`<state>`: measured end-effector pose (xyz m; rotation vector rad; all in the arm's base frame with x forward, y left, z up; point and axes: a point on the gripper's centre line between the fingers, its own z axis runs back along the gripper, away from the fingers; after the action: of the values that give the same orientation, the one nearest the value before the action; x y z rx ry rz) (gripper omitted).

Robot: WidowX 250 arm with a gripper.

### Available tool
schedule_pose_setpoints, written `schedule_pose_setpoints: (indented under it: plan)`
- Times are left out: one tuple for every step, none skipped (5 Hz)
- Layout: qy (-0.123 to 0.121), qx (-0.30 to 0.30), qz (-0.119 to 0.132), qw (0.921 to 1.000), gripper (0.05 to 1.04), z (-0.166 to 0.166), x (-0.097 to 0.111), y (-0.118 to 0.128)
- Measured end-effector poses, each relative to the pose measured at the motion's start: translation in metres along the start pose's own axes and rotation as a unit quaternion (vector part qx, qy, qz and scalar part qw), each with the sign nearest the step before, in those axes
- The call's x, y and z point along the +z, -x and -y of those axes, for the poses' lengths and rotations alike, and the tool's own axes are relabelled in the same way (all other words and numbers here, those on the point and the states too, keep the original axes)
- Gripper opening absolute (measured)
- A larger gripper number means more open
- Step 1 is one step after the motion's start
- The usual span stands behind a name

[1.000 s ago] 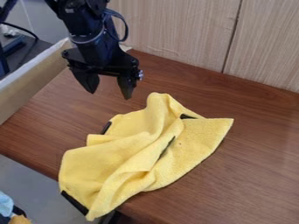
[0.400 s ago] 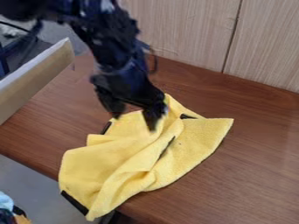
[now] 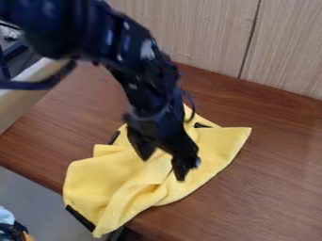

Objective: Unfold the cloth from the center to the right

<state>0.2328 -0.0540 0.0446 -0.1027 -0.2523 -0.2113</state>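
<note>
The black gripper is over the middle of the yellow cloth, its two fingers spread apart with yellow fabric visible between them. Whether the fingertips touch the fabric I cannot tell. Crumpled and folded, the cloth lies on the brown table, and its lower left end hangs past the table's front edge. Its right part reaches a corner near the middle right of the view. The arm hides part of the cloth's upper middle and the dark strip that runs there.
The brown wooden table extends to the right of the cloth. Behind it stands a light wood panel wall. A pale board runs along the left edge. Several small items lie below the table at the lower left.
From the upper left, the gripper has moved down and to the right, from behind the cloth to over its middle, still open. The cloth looks the same.
</note>
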Motion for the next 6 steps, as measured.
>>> schedule_pose_setpoints:
  plan:
    - [-0.01, 0.001, -0.009, 0.9999, 0.999, -0.005, -0.01, 0.002]
    - [-0.016, 0.012, -0.021, 0.9996, 0.995, -0.016, -0.02, 0.005]
    - [-0.019, 0.024, -0.037, 0.9989, 0.912, -0.023, -0.029, 0.01]
    - [-0.021, 0.036, -0.059, 0.9974, 0.615, -0.028, -0.041, 0.018]
    - [-0.025, 0.039, -0.06, 0.9971, 0.32, -0.03, -0.043, 0.016]
    - [-0.023, 0.037, -0.064, 0.997, 0.129, -0.028, -0.042, 0.016]
